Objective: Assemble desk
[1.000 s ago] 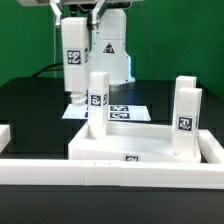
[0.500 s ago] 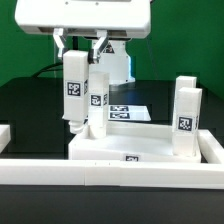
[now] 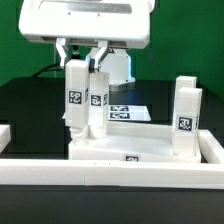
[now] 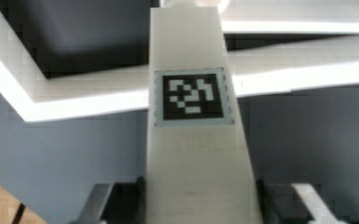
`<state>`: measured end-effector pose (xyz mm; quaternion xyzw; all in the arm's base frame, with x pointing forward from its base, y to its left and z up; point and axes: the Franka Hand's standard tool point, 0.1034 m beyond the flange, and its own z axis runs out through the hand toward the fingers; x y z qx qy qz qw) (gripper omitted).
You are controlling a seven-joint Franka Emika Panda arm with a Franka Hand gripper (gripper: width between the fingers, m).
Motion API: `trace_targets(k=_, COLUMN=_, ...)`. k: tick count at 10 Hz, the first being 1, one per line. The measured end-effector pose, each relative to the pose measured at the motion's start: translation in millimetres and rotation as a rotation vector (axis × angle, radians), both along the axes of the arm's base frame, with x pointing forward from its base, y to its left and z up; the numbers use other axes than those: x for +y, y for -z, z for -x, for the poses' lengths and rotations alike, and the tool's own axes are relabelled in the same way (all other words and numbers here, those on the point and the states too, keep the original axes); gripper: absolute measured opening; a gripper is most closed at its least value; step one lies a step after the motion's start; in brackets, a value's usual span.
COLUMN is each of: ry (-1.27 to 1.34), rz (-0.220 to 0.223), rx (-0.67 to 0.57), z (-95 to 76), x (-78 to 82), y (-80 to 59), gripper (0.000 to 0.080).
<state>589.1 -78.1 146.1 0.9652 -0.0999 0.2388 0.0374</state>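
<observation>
One leg [image 3: 75, 100] is in my gripper [image 3: 84, 55], clamped between the two fingers near its upper end; its long axis is vertical and it hangs straight down from my hand, tag facing the exterior camera. Its lower end sits just above the desk top [image 3: 140, 148], at the corner on the exterior view's left, near side; I cannot tell from either view whether it already touches the recessed face. In the wrist view the held leg [image 4: 195, 120] fills the centre of the picture, running away from the camera toward the white edge of the top [image 4: 51, 85]; the fingers [image 4: 309, 200] show only as pale shapes at either side of it.

A second leg [image 3: 97, 100] stands upright just beside the one I hold, on the exterior view's right of it, very close; whether the two touch is not clear. A third leg [image 3: 186, 118] stands upright at the corner on the exterior view's right, well apart from my hand. The marker board [image 3: 125, 112] lies flat behind the top on the black table [image 3: 30, 110].

My arm is posed directly above the work, wrist pointing down, gripper aligned with the leg's axis. Judgement: the coming move is a straight descent into the corner seat, so it turns on vertical alignment over that seat; the risk is the neighbouring leg, which leaves little clearance on that side.
</observation>
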Motion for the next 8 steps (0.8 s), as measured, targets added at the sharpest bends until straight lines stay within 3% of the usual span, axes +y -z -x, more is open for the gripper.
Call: trace_targets(k=8, ry=-0.008, rz=-0.003, rx=0.009, z=-2.5, x=12.5, y=7.5, gripper=0.0288)
